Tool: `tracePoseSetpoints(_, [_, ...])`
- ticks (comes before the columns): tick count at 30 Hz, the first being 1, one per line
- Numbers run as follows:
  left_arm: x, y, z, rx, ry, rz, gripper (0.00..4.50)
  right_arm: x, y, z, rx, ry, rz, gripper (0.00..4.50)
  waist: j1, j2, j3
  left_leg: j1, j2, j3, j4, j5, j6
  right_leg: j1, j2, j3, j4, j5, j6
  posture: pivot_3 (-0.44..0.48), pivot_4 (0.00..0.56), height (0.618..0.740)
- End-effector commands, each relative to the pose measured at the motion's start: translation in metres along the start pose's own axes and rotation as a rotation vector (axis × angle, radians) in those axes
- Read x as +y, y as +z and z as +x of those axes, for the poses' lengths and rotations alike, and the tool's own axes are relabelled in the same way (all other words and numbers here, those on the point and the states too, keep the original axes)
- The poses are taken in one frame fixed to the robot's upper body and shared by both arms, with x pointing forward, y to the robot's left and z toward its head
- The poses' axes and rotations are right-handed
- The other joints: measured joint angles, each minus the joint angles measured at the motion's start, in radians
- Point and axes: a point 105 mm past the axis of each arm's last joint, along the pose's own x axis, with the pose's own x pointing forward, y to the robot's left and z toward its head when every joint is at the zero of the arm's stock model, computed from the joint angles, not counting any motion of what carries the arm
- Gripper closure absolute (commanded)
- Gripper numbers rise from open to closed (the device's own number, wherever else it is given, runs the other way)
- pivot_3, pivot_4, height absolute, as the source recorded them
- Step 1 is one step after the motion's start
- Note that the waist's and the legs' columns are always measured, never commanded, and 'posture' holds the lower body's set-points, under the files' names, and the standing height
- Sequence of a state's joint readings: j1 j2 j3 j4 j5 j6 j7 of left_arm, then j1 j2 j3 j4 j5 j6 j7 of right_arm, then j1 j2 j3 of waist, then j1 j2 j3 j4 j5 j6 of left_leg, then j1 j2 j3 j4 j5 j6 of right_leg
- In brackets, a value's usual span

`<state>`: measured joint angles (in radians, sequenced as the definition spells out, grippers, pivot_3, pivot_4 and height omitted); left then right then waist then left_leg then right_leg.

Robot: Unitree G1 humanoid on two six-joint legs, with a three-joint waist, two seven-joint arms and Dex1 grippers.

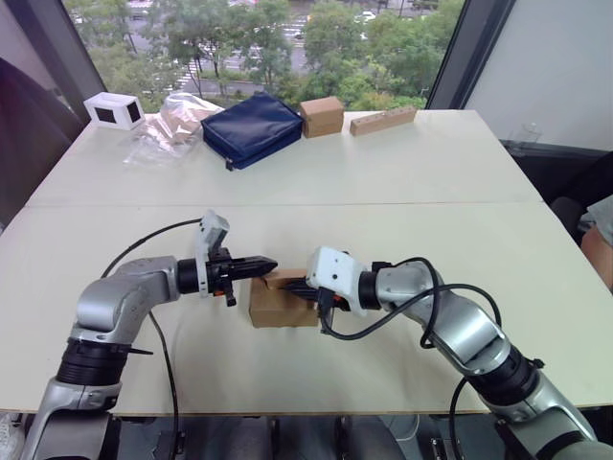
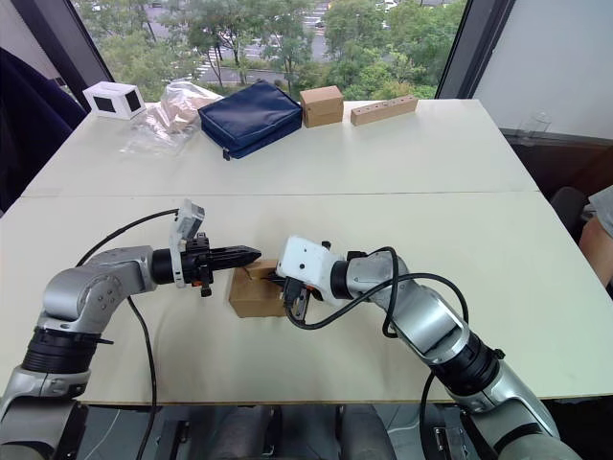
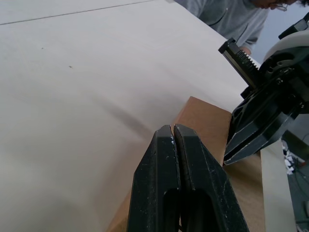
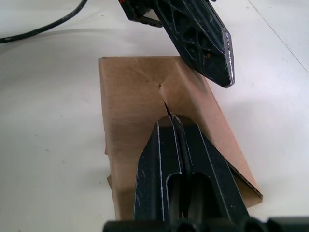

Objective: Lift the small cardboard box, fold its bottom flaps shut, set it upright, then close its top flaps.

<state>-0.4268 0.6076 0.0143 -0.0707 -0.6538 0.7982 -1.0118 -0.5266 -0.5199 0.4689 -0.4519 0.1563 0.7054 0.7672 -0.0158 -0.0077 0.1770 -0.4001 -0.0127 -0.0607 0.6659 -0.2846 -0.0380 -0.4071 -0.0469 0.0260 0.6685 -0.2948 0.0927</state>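
Both grippers over the box, near table edge.

My left gripper [image 1: 271, 262] and right gripper [image 4: 173, 117], each pressed together, meet over the small plain brown cardboard box [image 1: 280, 305]; the right tips seem to touch its top flaps [image 4: 145, 92]. Far beyond: navy fabric pouch [image 1: 252, 127].

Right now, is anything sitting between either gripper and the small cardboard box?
Nothing visible. The left gripper and right gripper, both shut, are already over the small cardboard box, above its top flaps.
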Motion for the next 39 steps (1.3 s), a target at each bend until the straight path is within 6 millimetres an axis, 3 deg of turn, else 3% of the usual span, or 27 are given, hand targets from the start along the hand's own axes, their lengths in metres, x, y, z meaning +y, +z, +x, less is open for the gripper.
tracePoseSetpoints(1, [-0.007,0.006,-0.001,-0.003,-0.025,0.045,4.46,0.0,0.006,0.002,-0.012,-0.008,-0.034,4.5,0.0,0.0,0.0,0.0,0.0,0.0,0.0,0.0,0.0,0.0,0.0,0.0,0.0,0.0,0.0,0.0,0.15,0.74])
tracePoseSetpoints(7, [-0.009,-0.001,-0.005,0.082,-0.025,0.142,4.46,0.004,0.012,-0.001,-0.053,0.018,0.014,4.5,-0.002,0.0,0.0,0.0,0.0,0.0,0.0,0.0,0.0,0.0,0.0,0.0,0.0,0.0,0.0,0.0,0.15,0.74])
tracePoseSetpoints(15, [-0.005,-0.01,-0.003,0.159,-0.019,0.251,4.46,0.008,0.017,-0.02,-0.101,0.071,0.108,4.5,0.002,0.0,0.0,0.0,0.0,0.0,0.0,0.0,0.0,0.001,0.0,0.0,-0.001,0.0,0.0,0.0,0.15,0.74])
tracePoseSetpoints(18, [-0.003,-0.004,-0.003,0.133,-0.008,0.254,4.46,0.002,0.021,-0.026,-0.136,0.05,0.141,4.5,0.002,0.0,0.0,0.0,0.0,0.0,0.0,0.0,0.0,0.001,0.0,0.0,-0.001,0.0,0.0,0.0,0.15,0.74])
tracePoseSetpoints(22, [-0.008,0.018,-0.007,0.051,-0.018,0.227,4.46,-0.011,0.025,-0.03,-0.162,-0.008,0.138,4.5,0.001,0.0,0.0,0.0,0.0,0.0,0.0,0.0,0.0,0.001,0.0,0.0,-0.001,0.0,0.0,0.0,0.15,0.74])
tracePoseSetpoints(29, [-0.016,0.034,-0.009,0.044,-0.008,0.295,4.46,-0.022,0.023,-0.024,-0.149,-0.05,0.096,4.5,-0.001,0.0,0.0,0.0,0.001,0.0,0.0,0.0,0.0,0.001,0.0,0.0,-0.001,0.0,0.0,0.0,0.15,0.74])
tracePoseSetpoints(39, [-0.021,0.011,-0.004,0.13,-0.018,0.339,4.46,-0.014,0.011,-0.011,-0.089,-0.007,0.053,4.5,-0.001,0.0,0.0,0.0,0.0,0.0,0.0,0.0,0.0,0.001,0.001,0.0,-0.001,0.0,0.0,0.0,0.15,0.74])
